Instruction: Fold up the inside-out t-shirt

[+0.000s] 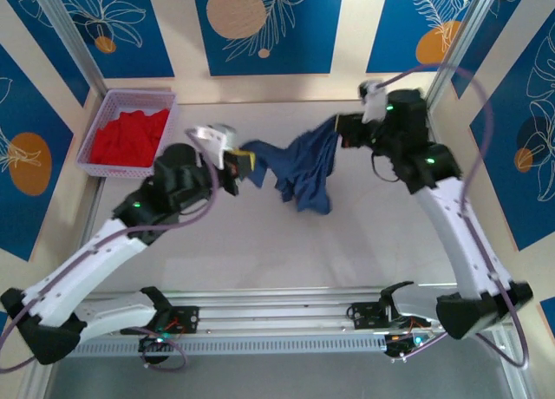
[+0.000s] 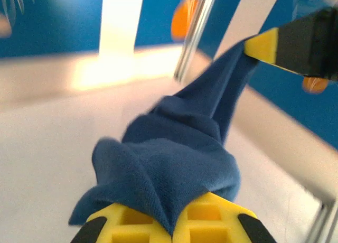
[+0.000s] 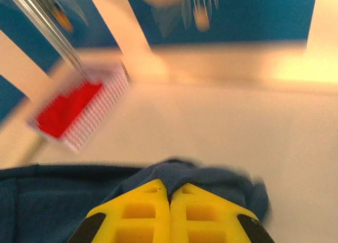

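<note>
The inside-out t-shirt [image 1: 299, 169] is suspended between both arms over the counter [image 1: 260, 260]. One bunched edge is clenched in the left claw [image 1: 244, 165] and another in the right claw [image 1: 340, 127], presumably so the cloth can be stretched flat for folding.

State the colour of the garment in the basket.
Garment is bright red; clearest in top external view.

Left fingers [image 2: 132, 224] and right fingers [image 3: 140, 214] clamped

Top camera: high behind your arm bases [image 1: 169, 321], looking down the surface [image 1: 260, 251]. Wrist cameras: tight behind left hand [image 2: 173, 224] and right hand [image 3: 170, 198]; all three share the navy t-shirt [image 1: 303, 169].
</note>
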You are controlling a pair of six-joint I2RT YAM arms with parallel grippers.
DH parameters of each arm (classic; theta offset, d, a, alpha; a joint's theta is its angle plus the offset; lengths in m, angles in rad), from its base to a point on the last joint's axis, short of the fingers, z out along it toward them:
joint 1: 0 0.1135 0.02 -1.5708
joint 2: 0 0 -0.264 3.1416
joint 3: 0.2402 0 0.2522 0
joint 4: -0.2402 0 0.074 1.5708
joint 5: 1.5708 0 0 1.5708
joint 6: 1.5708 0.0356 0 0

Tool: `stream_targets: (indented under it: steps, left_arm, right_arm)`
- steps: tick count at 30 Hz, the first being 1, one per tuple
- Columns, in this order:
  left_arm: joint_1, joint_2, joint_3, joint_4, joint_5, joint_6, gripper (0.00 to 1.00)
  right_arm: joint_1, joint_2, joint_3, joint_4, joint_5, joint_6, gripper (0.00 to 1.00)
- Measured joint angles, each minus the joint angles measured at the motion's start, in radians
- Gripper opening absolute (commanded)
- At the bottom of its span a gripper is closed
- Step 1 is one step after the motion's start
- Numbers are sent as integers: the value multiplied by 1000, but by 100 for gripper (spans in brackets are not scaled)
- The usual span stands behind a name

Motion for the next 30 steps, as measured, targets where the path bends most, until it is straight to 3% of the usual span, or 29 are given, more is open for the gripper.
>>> stream_targets:
  steps: [6, 10, 13, 18, 20, 22, 26, 30]
  left_arm:
    - [0, 24, 225, -91, -129, 104, 0]
    - [12, 58, 275, -164, -208, 148, 0]
    - [35, 80, 272, -209, -242, 154, 0]
    - [137, 159, 196, -253, -259, 115, 0]
    - [192, 211, 142, -262, -251, 92, 0]
    - [238, 255, 88, -272, -243, 72, 0]
    - [303, 285, -14, -283, -214, 44, 0]
    - [328, 282, -39, -274, -196, 39, 0]
  right_arm:
    - [0, 7, 280, -64, 70, -68, 0]
    - [-4, 64, 333, -110, 112, -96, 1]
    - [-26, 145, 319, -127, 121, -99, 19]
    - [-94, 446, 340, -156, 90, -72, 47]
    - [-93, 540, 286, -150, 93, -69, 59]
    - [-68, 547, 135, -127, 88, -57, 62]
    - [29, 440, -166, -120, 39, -25, 67]
    - [119, 305, -356, -108, 21, 16, 69]
